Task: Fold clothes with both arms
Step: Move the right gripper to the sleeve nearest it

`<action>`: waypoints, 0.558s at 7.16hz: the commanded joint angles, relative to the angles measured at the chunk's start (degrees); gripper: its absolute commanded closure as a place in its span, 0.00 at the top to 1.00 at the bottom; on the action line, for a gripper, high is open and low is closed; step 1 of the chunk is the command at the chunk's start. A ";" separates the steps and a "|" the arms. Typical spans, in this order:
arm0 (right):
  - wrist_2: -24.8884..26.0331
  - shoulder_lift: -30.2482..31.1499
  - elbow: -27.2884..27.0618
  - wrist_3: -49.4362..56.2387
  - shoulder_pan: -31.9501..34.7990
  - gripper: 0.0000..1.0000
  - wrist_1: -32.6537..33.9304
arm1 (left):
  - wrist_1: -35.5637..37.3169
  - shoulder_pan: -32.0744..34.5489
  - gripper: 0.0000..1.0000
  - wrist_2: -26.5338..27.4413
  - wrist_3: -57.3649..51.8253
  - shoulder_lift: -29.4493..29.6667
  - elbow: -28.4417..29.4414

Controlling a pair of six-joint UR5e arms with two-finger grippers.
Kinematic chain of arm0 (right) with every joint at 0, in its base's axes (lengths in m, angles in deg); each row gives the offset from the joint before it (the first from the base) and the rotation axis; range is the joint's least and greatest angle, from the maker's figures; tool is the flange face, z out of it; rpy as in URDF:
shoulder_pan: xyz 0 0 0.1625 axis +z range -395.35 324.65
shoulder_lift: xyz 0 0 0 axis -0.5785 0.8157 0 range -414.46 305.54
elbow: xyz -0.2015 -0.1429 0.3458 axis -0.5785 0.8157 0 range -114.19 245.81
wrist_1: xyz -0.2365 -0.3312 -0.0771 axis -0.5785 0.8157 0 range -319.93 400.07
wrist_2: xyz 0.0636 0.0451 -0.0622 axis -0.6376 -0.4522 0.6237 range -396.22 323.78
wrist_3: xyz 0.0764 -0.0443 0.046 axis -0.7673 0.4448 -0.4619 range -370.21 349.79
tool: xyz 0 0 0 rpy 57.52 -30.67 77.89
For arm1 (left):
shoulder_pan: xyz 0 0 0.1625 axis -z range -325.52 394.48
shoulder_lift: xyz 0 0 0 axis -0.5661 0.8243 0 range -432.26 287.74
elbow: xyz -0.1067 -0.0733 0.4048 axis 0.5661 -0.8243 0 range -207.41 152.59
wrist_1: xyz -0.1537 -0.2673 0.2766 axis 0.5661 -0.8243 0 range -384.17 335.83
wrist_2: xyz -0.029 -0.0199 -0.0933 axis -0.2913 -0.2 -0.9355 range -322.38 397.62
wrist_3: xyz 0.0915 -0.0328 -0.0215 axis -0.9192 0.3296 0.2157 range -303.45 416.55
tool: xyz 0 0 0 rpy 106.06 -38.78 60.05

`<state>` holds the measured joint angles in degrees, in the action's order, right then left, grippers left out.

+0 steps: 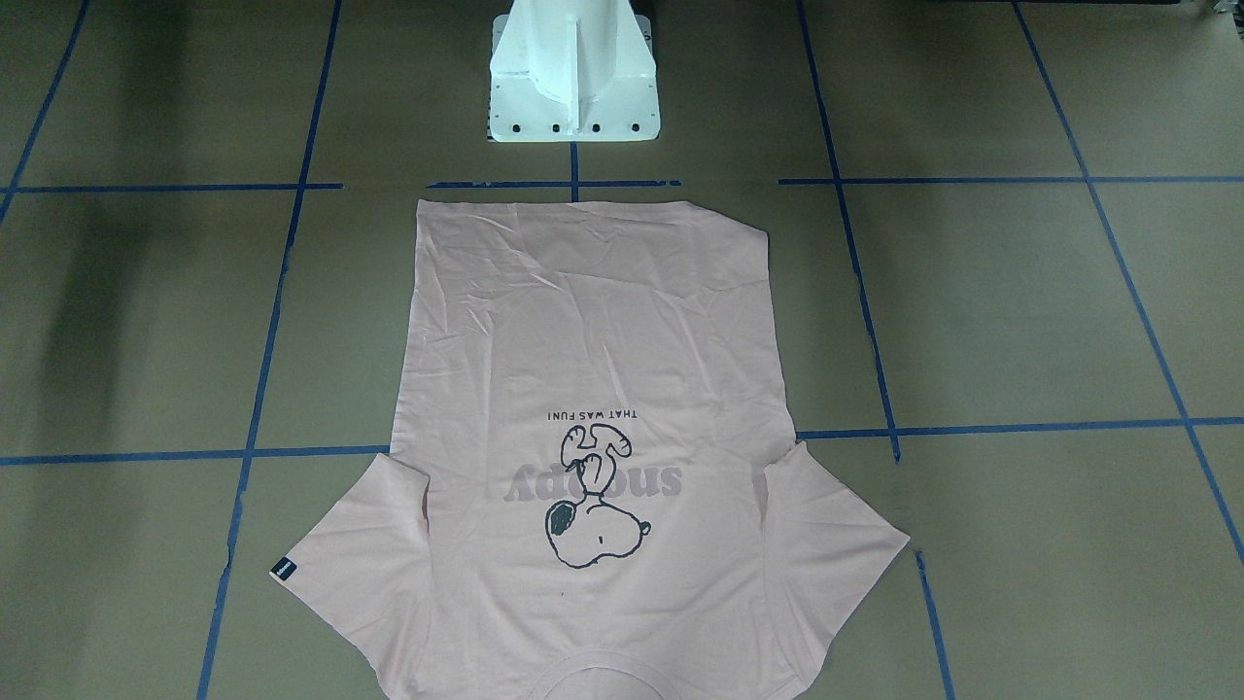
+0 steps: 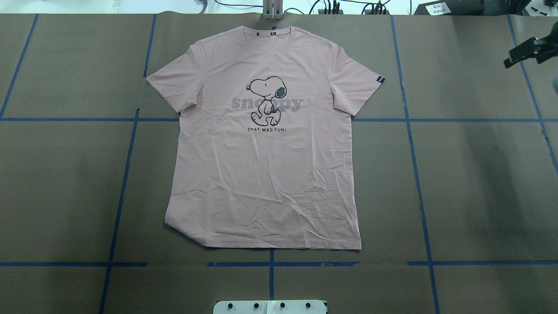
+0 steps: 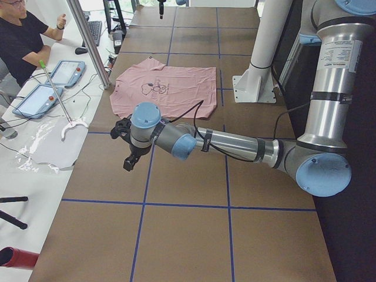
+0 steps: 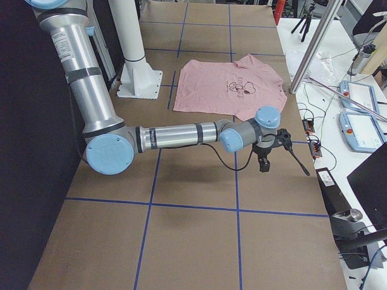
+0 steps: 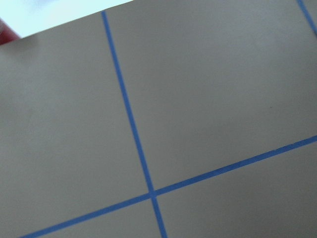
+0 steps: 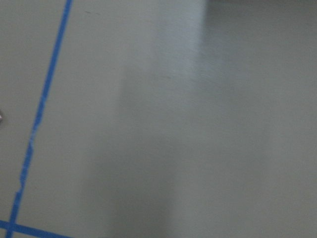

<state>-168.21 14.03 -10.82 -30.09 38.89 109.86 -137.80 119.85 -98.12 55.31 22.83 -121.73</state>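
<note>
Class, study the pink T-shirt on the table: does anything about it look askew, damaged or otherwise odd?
Only small things. The T-shirt lies flat, print up. Its hem corner on the robot's left runs diagonally, probably tucked under, and creases cross the lower half. No damage shows.

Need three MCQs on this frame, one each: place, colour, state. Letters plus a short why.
1. Relative to the robot's base, the T-shirt's collar lies:
A) nearest it
B) farthest from it
C) off to the robot's left

2. The grid tape on the table is:
A) red
B) blue
C) yellow

3. The T-shirt is:
A) folded in half
B) bunched up in a gripper
C) spread flat, print side up

Answers:
1 B: the collar is at the shirt's end away from the base.
2 B: every tape line is blue.
3 C: the shirt lies open with the dog print showing.
</note>
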 commanded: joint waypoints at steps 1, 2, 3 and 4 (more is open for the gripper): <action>5.11 -8.16 1.57 -12.98 -9.16 1.00 -2.11 | -3.70 -1.43 1.00 0.12 1.60 0.71 1.15; 8.81 -8.37 2.70 -20.03 -13.81 1.00 -10.82 | -3.09 -2.04 1.00 0.56 1.86 3.93 4.03; 13.29 -9.33 4.71 -27.15 -16.82 1.00 -15.34 | -3.43 -3.18 1.00 0.65 2.29 3.96 4.58; 13.25 -13.69 9.78 -27.66 -17.02 1.00 -15.56 | -3.61 -3.19 1.00 0.57 2.91 3.96 4.67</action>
<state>-156.89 4.06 -5.56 -54.03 23.67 96.87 -141.20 117.10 -97.58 57.59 26.42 -117.64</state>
